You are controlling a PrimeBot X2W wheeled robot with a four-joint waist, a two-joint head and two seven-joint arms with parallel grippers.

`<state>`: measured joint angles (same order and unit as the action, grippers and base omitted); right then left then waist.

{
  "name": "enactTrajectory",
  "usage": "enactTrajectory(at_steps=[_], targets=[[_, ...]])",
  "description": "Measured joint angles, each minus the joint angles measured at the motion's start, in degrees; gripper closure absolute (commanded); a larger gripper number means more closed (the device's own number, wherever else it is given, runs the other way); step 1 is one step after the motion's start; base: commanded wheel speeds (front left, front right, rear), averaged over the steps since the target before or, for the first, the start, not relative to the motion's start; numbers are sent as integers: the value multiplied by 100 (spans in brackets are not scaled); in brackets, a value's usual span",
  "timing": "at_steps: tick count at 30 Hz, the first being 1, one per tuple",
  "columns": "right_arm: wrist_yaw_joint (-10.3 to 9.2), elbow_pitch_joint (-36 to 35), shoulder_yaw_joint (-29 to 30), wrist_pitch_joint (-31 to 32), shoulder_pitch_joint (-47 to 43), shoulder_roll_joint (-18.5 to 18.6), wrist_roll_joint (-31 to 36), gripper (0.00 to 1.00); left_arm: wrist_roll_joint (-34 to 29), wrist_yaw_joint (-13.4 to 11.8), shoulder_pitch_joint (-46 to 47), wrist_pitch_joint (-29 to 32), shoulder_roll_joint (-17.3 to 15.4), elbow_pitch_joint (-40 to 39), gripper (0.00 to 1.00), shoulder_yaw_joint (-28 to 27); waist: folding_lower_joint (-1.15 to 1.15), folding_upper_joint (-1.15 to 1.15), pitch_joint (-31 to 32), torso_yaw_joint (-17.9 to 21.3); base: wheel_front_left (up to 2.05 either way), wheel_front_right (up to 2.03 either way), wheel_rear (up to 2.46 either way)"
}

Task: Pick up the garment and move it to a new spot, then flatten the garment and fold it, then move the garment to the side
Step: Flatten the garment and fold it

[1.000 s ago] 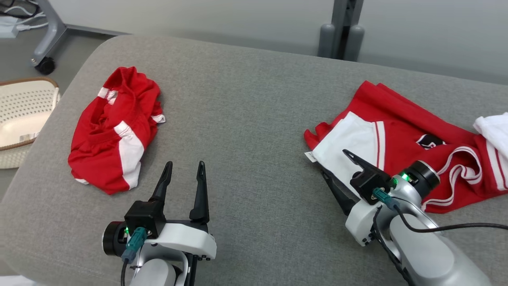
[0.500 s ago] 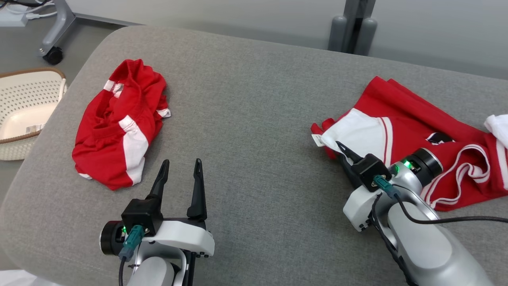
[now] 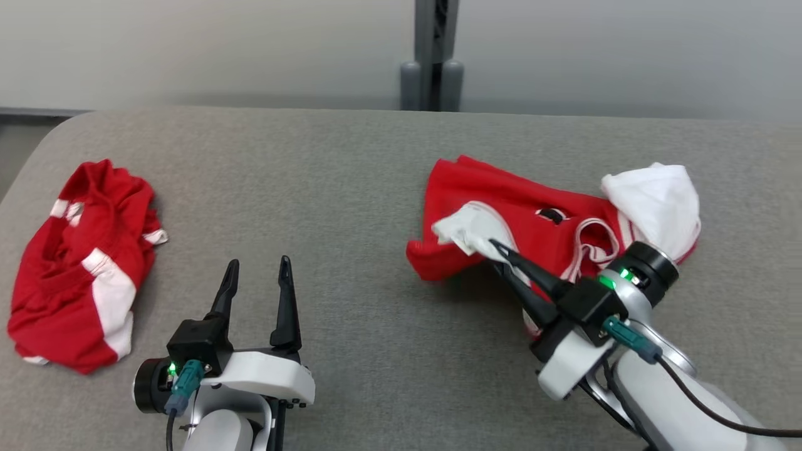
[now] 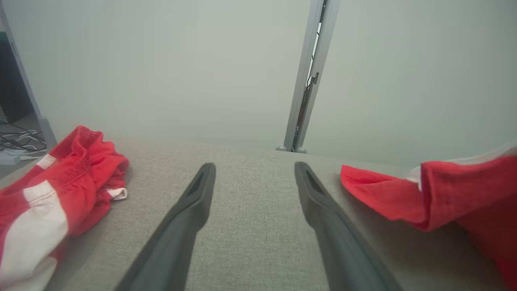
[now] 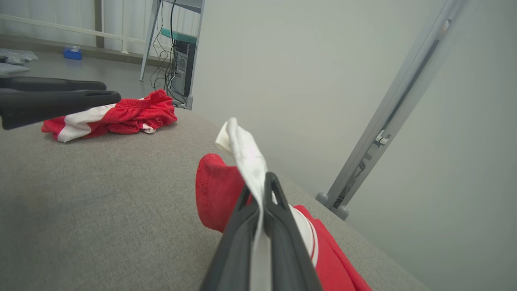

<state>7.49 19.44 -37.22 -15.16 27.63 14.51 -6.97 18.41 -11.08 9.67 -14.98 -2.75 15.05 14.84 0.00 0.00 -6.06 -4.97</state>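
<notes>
A: While our left gripper (image 3: 258, 263) hangs with its 2 fingers apart and empty, what has changed on our right?

B: Our right gripper (image 3: 500, 254), open 1 second ago, is now pinched together on the white corner (image 3: 467, 228) of the red jersey (image 3: 501, 194), raising it off the grey cushion (image 3: 351, 188).

A: So is the pickup under way?

B: We judge so. A pull of the corner over toward the front right comes next, as the jersey's bulk lies bunched behind. The red shorts (image 3: 81, 275) lie well apart.

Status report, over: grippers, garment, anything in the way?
Right gripper shut on garment, at its white edge. Left gripper open, empty. Shorts far left, not in the way.
</notes>
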Motion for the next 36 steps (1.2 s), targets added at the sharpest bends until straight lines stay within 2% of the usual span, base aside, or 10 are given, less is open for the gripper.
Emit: enactTrajectory(at_steps=[4, 7, 12, 13, 14, 19, 23, 28, 31, 36], targets=[[1, 110, -711, 1, -58, 546, -649, 100, -16, 49, -23, 0, 2, 22, 0, -76, 0, 0, 119, 398, 0, 0, 0], [1, 245, -892, 1, -54, 771, -799, 100, -16, 68, -59, 0, -2, 34, 0, -85, 0, 0, 172, 577, 0, 0, 0], [0, 770, -561, 1, 20, 849, -1082, 100, -25, 88, -85, -1, -2, 51, 0, -87, 0, 0, 287, 910, 0, 0, 0], [0, 955, -433, 1, 17, 826, -1140, 93, -25, 93, -97, 0, 0, 55, 0, -83, 0, 0, 312, 953, 0, 0, 0], [0, 1113, -365, 1, 9, 801, -1141, 0, -26, 94, -107, 0, 0, 60, 0, -79, 0, 0, 338, 987, 0, 0, 0], [1, 1783, -276, 0, -9, 547, -1287, 0, -60, 120, -131, 0, -2, 81, 0, -80, 0, 0, 413, 1064, 0, 0, 0], [0, 2210, 20, 1, 10, 445, -1399, 0, -77, 127, -163, 0, 0, 94, 0, -102, 0, 0, 433, 1087, 0, 0, 0], [0, 2270, 821, 1, 55, 321, -1356, 0, -79, 143, -216, 0, -1, 115, 0, -102, 0, 0, 452, 1112, 0, 0, 0], [0, 2214, 1434, 0, -4, 226, -1104, 0, -78, 143, -216, 0, -2, 114, 0, -94, 0, 0, 461, 1137, 0, 0, 0], [0, 1715, 2294, 0, -331, -79, -673, 0, -78, 143, -215, 0, -1, 94, 0, -53, 0, 0, 451, 1197, 0, 0, 0]])
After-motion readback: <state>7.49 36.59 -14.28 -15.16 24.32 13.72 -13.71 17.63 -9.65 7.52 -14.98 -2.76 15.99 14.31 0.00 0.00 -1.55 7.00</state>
